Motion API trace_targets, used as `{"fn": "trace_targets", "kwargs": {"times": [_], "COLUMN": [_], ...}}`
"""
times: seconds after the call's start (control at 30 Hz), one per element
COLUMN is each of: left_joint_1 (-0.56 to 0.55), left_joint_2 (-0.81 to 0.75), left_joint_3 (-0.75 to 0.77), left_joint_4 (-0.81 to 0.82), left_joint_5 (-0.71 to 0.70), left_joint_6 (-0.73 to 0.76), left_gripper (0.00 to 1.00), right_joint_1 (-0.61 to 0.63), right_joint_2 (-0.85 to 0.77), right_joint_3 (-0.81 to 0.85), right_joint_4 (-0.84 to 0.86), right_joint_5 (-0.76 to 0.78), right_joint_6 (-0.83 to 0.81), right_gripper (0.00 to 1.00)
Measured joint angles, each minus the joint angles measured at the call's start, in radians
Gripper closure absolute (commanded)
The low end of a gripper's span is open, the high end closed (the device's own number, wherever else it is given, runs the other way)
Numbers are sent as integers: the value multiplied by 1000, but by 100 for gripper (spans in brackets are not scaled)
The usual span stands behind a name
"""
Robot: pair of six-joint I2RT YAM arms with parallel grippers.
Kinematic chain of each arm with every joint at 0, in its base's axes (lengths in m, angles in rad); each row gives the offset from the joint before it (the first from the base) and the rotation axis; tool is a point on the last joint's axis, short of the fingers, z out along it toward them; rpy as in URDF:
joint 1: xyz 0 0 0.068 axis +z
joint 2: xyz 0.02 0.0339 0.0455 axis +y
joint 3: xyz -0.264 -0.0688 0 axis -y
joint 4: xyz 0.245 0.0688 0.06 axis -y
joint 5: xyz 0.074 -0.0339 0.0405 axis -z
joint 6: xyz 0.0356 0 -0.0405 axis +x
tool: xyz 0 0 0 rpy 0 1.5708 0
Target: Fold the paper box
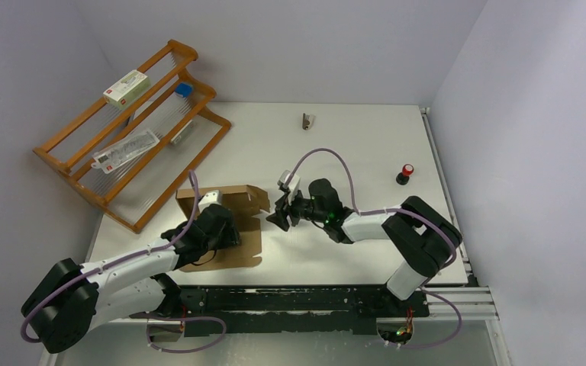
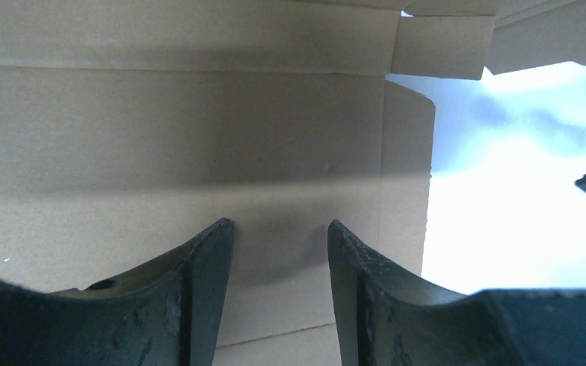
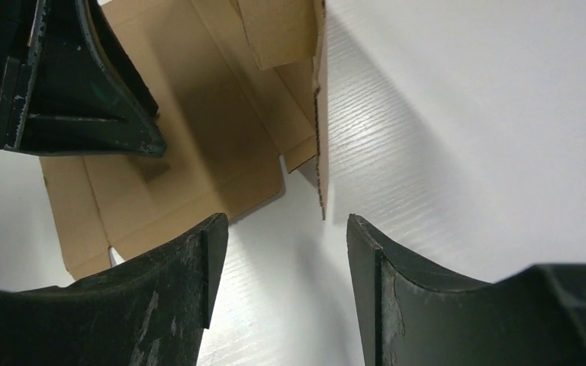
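Paper box: the paper box (image 1: 246,245) lies on the table (image 1: 336,137), near and left of centre. It is mostly a flat sheet, with its far strip and a right-hand flap (image 3: 320,114) raised.
Left gripper: the left gripper (image 2: 280,229) is over the sheet's main panel, fingers spread. Only the flat panel shows in the gap between them, and nothing is pinched. I cannot tell whether the tips press on the card.
Right gripper: the right gripper (image 3: 286,225) hovers over bare table just right of the box, fingers spread and holding nothing. The raised flap's edge stands ahead of the gap.
Step in hand: probably steadying the sheet with the left gripper while the right lines up on the raised flap. Most of the folding looks undone.
Risk, sliding: a sideways push on the flap could shift the whole light sheet across the smooth table if the left gripper is not bearing down.
Risk, miss: the flap shows its thin edge to the right gripper. If the approach is slightly off, a finger could knock the flap flat instead of straddling it.
Risk, crease: pushing away from the scored line could buckle the card.
Risk, collision: both grippers work near each other over the same sheet, so a long reach by the right one could strike the left.
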Motion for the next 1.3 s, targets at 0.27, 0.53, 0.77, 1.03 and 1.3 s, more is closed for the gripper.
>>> {"fn": "trace_targets", "kwargs": {"times": [0.27,0.53,0.77,1.03,1.3], "left_joint_1": [0,1,46,85,86], "left_joint_2": [-2,-66,-74,52,136], "left_joint_3": [0,18,61,71,87], "left_joint_4": [-2,-87,-94,-61,-9], "left_joint_5": [0,-17,-56,-92,-96], "left_joint_6": [4,19,48,79,98], "left_gripper": [45,39,37,33,32], "right_joint_1": [-77,-97,-96,-87,-78], "right_joint_2": [-97,26,125,145,161], "right_joint_3": [7,140,181,179,178], "right_joint_4": [-31,-47,-49,-27,-7], "right_joint_5": [51,113,57,-30,-86], "right_joint_6": [-47,-84,-88,-73,-58], "right_gripper": [37,38,38,38,38]}}
